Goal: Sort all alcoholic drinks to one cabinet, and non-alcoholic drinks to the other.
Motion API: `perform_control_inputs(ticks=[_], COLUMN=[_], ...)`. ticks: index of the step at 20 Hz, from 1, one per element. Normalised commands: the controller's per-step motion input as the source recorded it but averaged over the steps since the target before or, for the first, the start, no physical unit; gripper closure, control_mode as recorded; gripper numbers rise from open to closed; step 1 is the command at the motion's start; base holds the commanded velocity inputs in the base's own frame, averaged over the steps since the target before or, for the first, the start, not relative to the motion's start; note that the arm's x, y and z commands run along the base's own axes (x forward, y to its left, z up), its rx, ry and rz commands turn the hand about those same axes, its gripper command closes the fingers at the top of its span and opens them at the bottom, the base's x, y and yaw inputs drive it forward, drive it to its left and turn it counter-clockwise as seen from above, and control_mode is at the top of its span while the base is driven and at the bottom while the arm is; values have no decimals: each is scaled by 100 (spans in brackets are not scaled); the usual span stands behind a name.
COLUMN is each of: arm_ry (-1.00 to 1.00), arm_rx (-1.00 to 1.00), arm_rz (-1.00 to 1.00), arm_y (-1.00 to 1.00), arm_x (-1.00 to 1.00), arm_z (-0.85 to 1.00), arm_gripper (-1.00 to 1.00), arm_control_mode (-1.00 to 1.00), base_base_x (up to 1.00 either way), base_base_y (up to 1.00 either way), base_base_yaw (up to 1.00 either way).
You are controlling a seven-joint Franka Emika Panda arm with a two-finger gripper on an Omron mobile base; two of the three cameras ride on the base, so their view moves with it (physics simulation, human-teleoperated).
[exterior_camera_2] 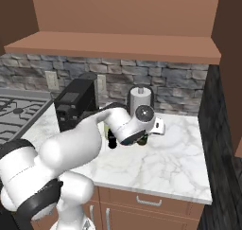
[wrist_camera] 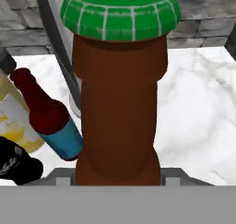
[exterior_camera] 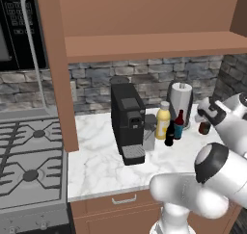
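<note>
Gripper (exterior_camera: 204,123) clamped on the brown bottle (wrist_camera: 117,103) near the counter's (exterior_camera_2: 179,167) back right corner, beside 3 other drinks. Next: lift straight up, carry to a cabinet (exterior_camera: 154,45) shelf.

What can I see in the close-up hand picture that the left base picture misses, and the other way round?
The hand view alone gives the brown bottle's green crown cap, right up against the camera and between the fingers.

The left base view alone gives the black coffee machine, the stove, the open cabinet shelf and the robot's arm.

Both share the yellow bottle, the blue bottle with a dark red neck, the black cola bottle, the paper towel roll and the marble counter.
</note>
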Motion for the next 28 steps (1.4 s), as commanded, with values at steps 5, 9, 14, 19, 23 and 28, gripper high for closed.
perform_control_inputs(ticks=[5,9,14,19,23,28], arm_ry=[-13,-20,-18,-17,-4,0], arm_rx=[-8,-10,-6,-10,-13,-9], arm_rz=[-2,-2,0,0,0,-3], arm_y=[38,64,73,100,89,80], arm_x=[-89,-75,-62,-37,-16,-2], arm_z=[100,100,100,100,100,100], arm_gripper=[100,100,100,100,100,100], arm_control_mode=[-100,-100,-100,-100,-100,-100], base_base_x=[0,0,0,0,0,0], base_base_y=[0,0,0,0,0,0], base_base_yaw=[0,0,0,0,0,0])
